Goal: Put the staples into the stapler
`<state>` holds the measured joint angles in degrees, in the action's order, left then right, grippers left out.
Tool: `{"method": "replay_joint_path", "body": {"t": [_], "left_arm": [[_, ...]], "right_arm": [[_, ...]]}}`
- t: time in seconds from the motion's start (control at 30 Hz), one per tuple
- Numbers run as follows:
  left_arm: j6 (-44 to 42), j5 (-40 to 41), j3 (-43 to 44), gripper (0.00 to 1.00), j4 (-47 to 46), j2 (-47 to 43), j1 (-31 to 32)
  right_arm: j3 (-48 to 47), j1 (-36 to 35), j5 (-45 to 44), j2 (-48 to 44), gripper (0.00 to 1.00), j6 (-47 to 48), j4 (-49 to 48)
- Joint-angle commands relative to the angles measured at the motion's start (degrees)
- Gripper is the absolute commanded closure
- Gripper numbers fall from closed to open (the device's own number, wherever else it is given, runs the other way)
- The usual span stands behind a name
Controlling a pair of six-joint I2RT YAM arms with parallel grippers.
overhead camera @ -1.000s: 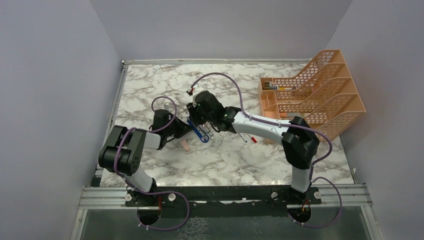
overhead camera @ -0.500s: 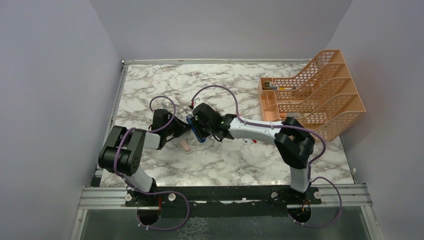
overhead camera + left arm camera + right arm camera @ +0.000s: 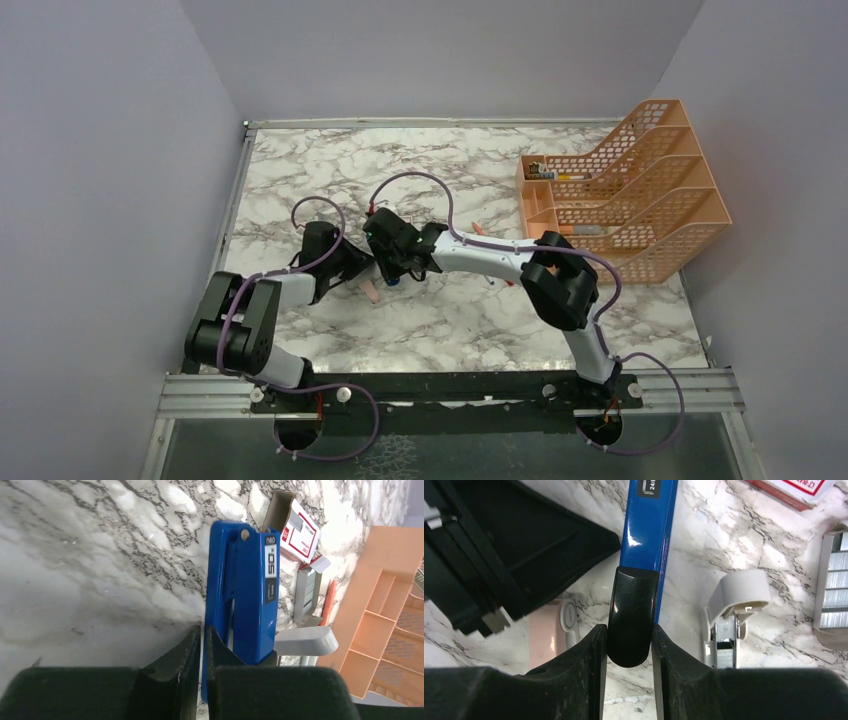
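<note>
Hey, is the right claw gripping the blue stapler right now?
Yes, the right wrist view shows the right claw with one finger pressed against each side of the dark end of the blue stapler.

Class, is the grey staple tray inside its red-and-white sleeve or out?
Out: the tray, staples showing, lies beside the sleeve, not in it.

The stapler (image 3: 245,590) is laid on the table (image 3: 470,320) left of centre, between the left gripper (image 3: 202,632) and the right gripper (image 3: 629,632), with one end set between the latter's fingers. Seen from the left wrist, the sleeve (image 3: 300,530) and the tray of staples (image 3: 306,592) are placed beyond it. The small pink tool is set just beside it on the near side. The organiser (image 3: 640,200) is stood at the right edge.
</note>
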<state>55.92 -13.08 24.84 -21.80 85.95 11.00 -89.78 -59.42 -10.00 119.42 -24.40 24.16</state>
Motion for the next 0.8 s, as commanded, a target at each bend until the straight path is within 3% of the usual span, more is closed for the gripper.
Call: {"method": "replay_joint_path", "body": {"t": [0.0,0.23,0.5,0.77], "left_arm": [[-2.7,7.7,-1.0,0.89,10.0,-4.9,0.0],[-4.7,11.2,0.3,0.89,15.4,-11.1,-0.1],[-6.8,14.1,2.5,0.84,21.1,-17.1,-0.2],[-8.6,13.2,4.0,0.71,24.8,-23.6,-0.3]], "right_arm": [[-1.5,-0.7,2.8,5.4,0.63,-2.9,5.8],[-3.2,-0.7,1.2,3.2,0.6,-2.8,4.4],[-8.2,0.1,-1.5,-0.6,0.38,-2.6,4.0],[-0.8,2.3,-5.1,-10.8,0.34,-2.4,-1.6]]}}
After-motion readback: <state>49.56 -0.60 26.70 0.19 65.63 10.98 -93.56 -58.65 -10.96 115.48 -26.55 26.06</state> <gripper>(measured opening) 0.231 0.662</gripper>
